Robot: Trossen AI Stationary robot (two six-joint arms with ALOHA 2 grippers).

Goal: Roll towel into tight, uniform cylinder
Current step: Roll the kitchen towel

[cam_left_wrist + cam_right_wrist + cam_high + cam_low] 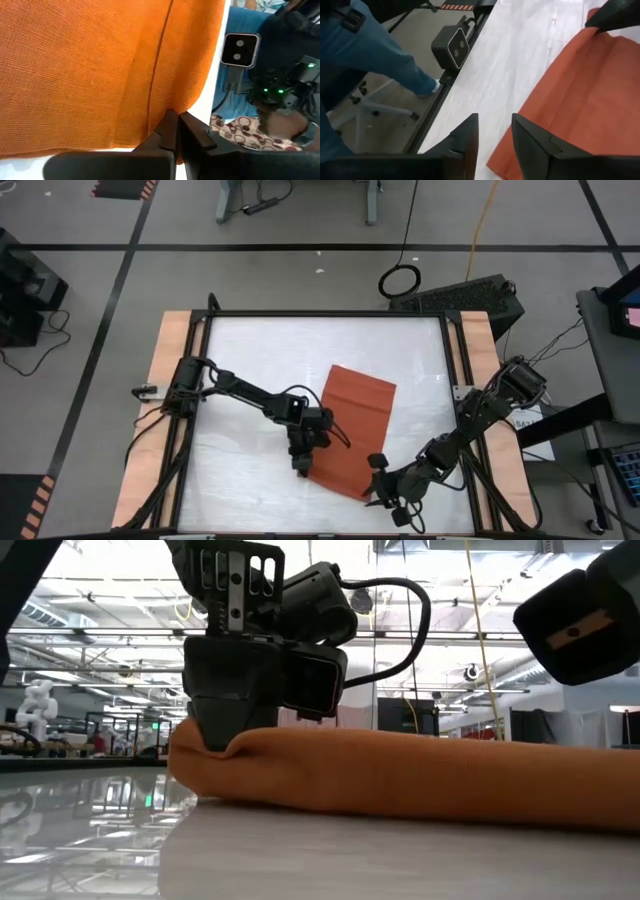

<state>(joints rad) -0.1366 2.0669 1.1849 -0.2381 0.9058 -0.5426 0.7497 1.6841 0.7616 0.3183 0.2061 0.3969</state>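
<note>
The towel (352, 428) lies mostly flat at centre of the high view, its near edge lifted into a first low fold. The left gripper (303, 463), fingers pinched narrow on that edge's corner, should roll evenly; the right gripper (381, 492), fingers parted and empty just beside the opposite corner, likely needs to grip there so both ends turn together. Only the low view shows the fold's (400, 775) thickness; only the wrist views show a person's legs beyond the table (250, 350).
</note>
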